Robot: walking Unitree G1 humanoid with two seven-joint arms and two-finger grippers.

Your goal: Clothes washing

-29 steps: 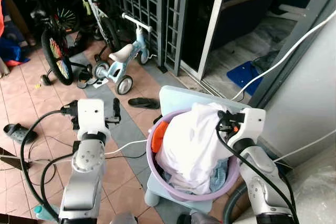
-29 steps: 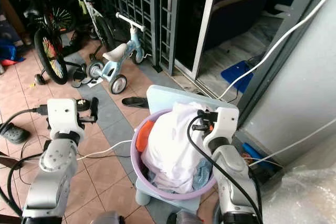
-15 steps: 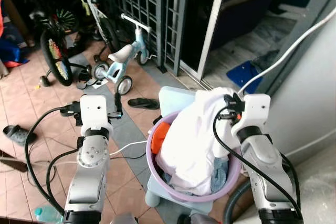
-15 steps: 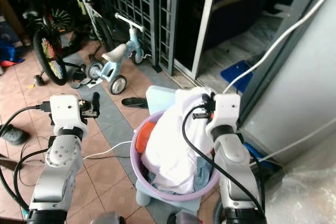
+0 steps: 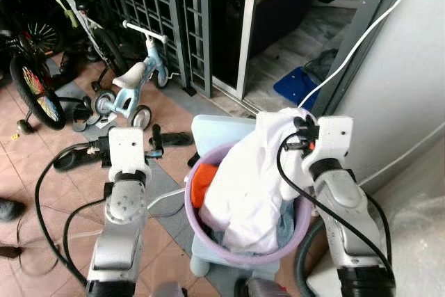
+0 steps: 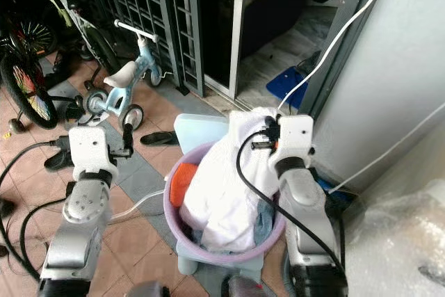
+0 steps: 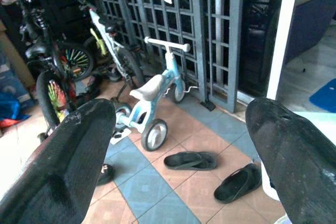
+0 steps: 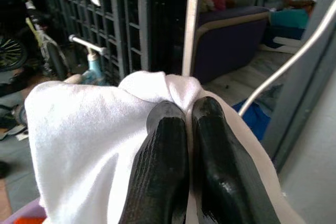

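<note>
A purple laundry basin (image 5: 208,231) full of clothes stands on a pale blue stool (image 5: 217,131). A white garment (image 5: 254,179) hangs up out of the basin, over an orange piece (image 5: 202,180) and a blue piece (image 5: 286,219). My right gripper (image 8: 188,116) is shut on the top fold of the white garment (image 8: 89,135), holding it above the basin's far right rim. Left of the basin my left gripper (image 7: 178,124) stands open with nothing between its fingers (image 7: 68,161), held above the tiled floor.
A grey wall (image 5: 410,102) rises at the right with white cables (image 5: 361,39). A small blue balance bike (image 5: 132,81), bicycles (image 5: 35,81) and black sandals (image 7: 191,160) sit on the floor at left. A metal grille door (image 5: 174,12) and open doorway lie ahead.
My right gripper has lifted the white garment higher out of the basin. The camera has shifted, so the scene sits further left.
</note>
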